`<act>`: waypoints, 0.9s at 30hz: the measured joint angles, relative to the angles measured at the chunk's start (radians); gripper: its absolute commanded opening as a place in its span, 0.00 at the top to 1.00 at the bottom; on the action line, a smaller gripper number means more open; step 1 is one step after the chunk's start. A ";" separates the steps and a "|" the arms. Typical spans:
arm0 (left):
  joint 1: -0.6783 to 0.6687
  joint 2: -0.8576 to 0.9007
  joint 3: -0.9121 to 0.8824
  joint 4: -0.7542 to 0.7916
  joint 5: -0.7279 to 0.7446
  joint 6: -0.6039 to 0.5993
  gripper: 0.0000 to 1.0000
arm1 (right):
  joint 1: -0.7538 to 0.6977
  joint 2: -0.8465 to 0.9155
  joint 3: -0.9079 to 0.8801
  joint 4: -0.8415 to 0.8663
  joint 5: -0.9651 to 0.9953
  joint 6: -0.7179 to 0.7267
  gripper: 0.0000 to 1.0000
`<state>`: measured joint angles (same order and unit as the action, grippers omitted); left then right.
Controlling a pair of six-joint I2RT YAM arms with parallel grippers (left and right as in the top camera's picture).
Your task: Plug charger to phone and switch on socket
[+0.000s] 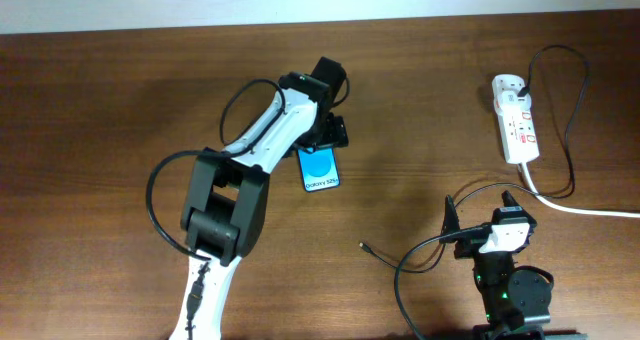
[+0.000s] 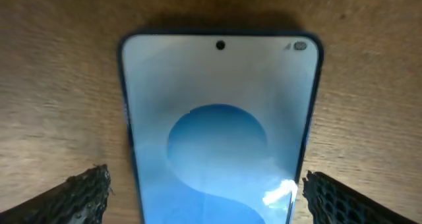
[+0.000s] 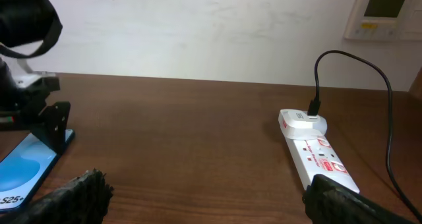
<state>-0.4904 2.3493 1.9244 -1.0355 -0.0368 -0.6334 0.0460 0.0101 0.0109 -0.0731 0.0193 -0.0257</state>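
Phone [image 1: 321, 168] lies flat on the table [image 1: 120, 100], screen up, mid-table. Nothing plugged into it.

Charger plug [image 1: 363, 246] lies loose on the table, below-right of the phone and well apart from it, near my right arm's base. Charger cable [image 3: 369, 69] runs into the adapter at the far end of the power strip [image 1: 517, 120], so that end looks done. The strip sits on the right side of the table. Can't tell its switch state from here.

My read: nothing finished yet. Left to do: pick up plug, seat it in phone, flip switch.

Left gripper [image 2: 204, 184] is spread wide over the phone, fingers [image 2: 92, 188] straddling it, a gap on each side, holding nothing. Right gripper [image 3: 206, 188] is also spread wide, empty, facing the strip, touching nothing.
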 measured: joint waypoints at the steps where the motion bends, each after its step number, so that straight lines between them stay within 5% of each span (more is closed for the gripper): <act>1: 0.000 0.000 -0.021 0.013 0.011 0.000 0.01 | 0.000 0.000 0.000 0.000 0.000 0.000 0.02; 13: -0.007 0.003 -0.032 0.027 -0.001 0.000 0.00 | 0.000 0.000 0.000 0.000 0.000 0.000 0.02; 27: -0.006 0.011 -0.018 -0.003 0.001 0.000 0.14 | 0.000 0.000 0.000 0.000 0.000 0.000 0.02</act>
<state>-0.4969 2.3604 1.9060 -1.0386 -0.0357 -0.6331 0.0460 0.0101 0.0109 -0.0731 0.0193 -0.0254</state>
